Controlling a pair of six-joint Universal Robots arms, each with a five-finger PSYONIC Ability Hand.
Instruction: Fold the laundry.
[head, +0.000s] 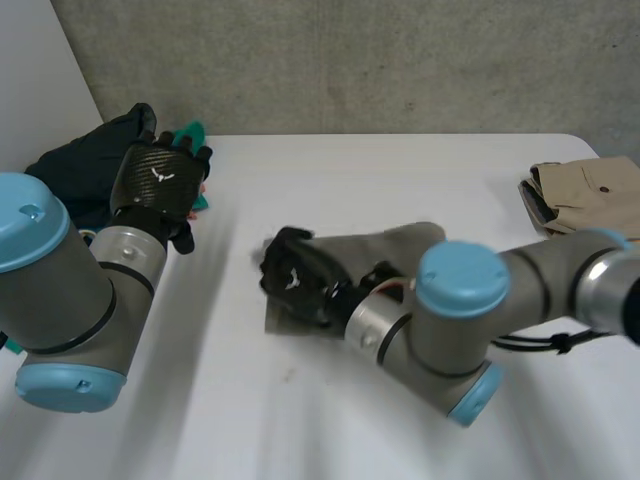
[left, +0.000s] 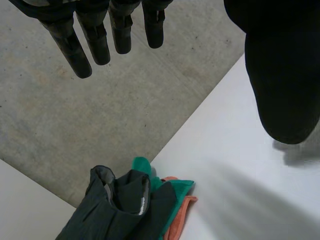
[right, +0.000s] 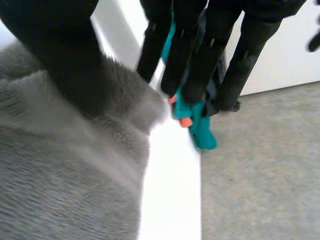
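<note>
While the right hand (head: 293, 278) moves quickly above the table at the grey cloth (right: 60, 200), and the left hand (head: 158, 182) hovers spread above the clothes pile (left: 120, 210), it should smooth outward evenly, avoiding bunching.

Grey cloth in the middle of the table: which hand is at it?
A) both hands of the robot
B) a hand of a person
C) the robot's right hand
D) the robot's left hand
C: in the head view the right hand is at the edge of the grey cloth, while the left hand is far off, by the dark clothes pile.
</note>
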